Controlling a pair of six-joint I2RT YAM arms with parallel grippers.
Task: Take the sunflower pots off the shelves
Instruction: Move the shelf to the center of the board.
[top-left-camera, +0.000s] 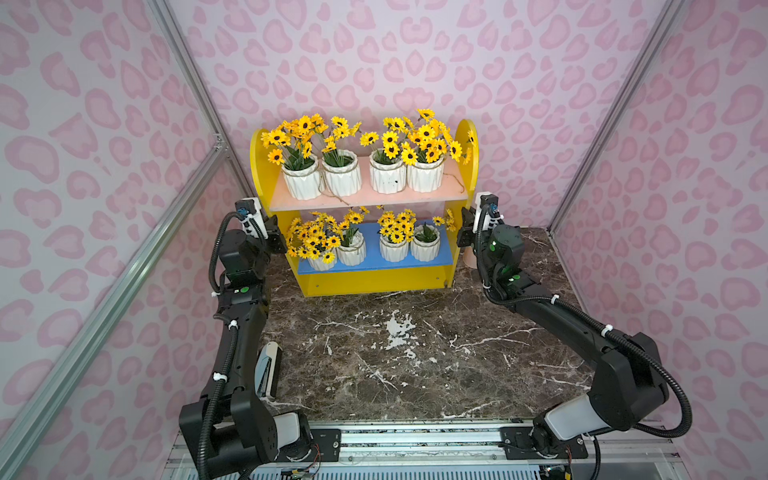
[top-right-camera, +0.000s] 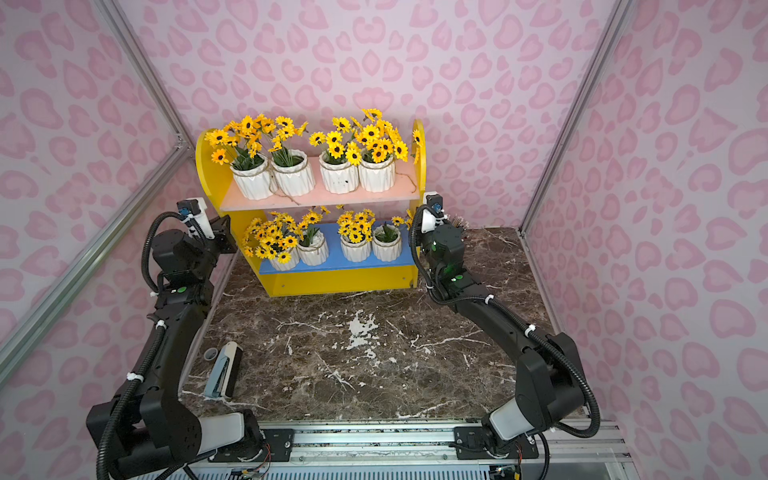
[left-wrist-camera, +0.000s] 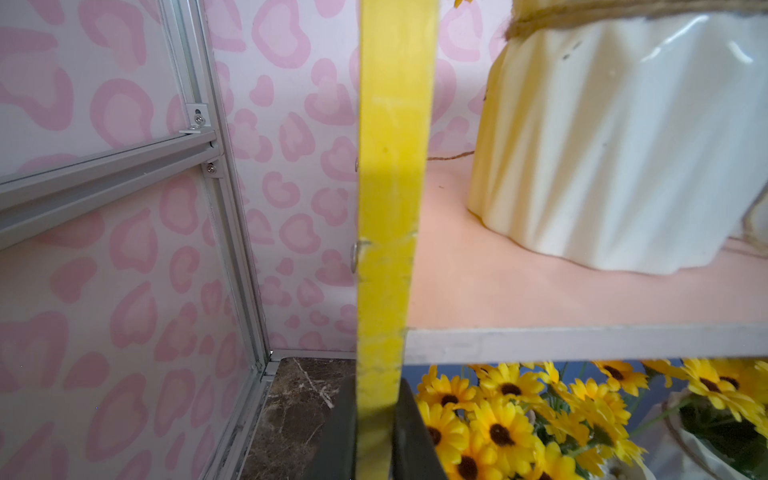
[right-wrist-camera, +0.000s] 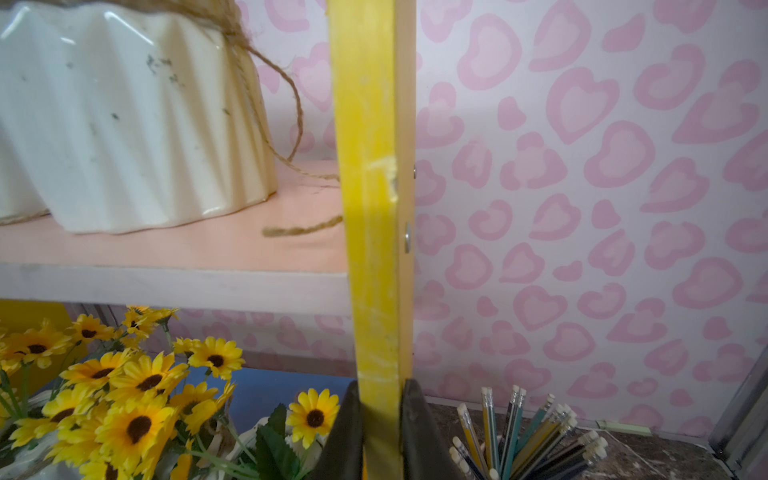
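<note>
Your left hand (left-wrist-camera: 376, 419) is clamped shut on the front edge of the 9 o'clock side panel (left-wrist-camera: 390, 166) of the shelves (top-left-camera: 374, 284). One dark finger (left-wrist-camera: 409, 436) presses on each face of it, just below the upper board. Your right hand (right-wrist-camera: 380, 424) is closed the same way on the 3 o'clock side panel (right-wrist-camera: 374, 166).

The shelves stand at 12 o'clock on the worktop (top-left-camera: 415, 353), by the back wall. All eight sunflower pots (top-left-camera: 343, 178) are on them, upright. Four sit in a row on the pink upper board (top-left-camera: 365, 199) and four on the blue lower board (top-left-camera: 374, 266). Neither hand touches a pot. A cup of pencils (right-wrist-camera: 519, 436) stands just outside the 3 o'clock side panel, beside your right hand.
</note>
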